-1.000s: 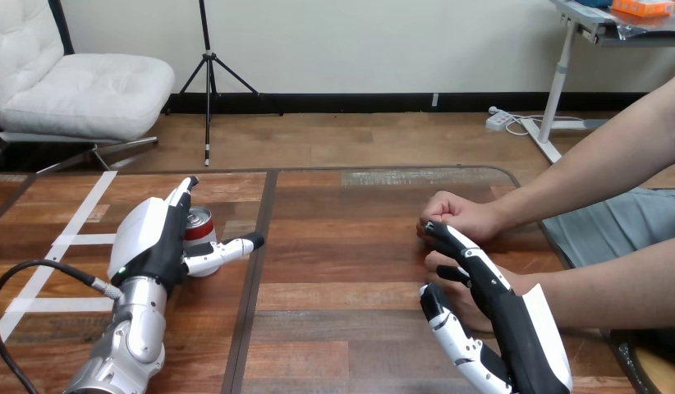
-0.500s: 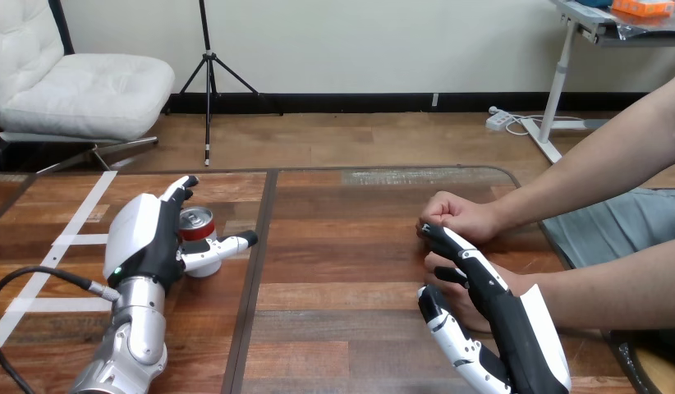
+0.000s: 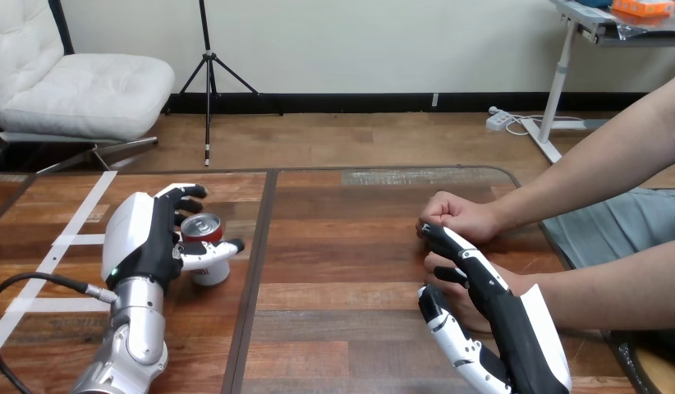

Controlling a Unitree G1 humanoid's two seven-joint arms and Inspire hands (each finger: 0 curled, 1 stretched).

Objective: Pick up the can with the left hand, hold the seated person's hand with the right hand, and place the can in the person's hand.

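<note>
Head view, left part of the table (image 3: 351, 271): can (image 3: 204, 234) — red, silver top, upright, on or just above the wood — not yet grasped by the left hand (image 3: 145, 242), fingers curling in beyond its far side, thumb across its front. Right part: right hand (image 3: 515, 324), fingers released and stretched straight over the person's nearer hand (image 3: 459, 302), thumb on its near side; the person's farther hand (image 3: 459, 217), a fist, just beyond the fingertips.

Glossy metal can (image 3: 204, 238) on smooth, varnished wooden table (image 3: 342, 271).
</note>
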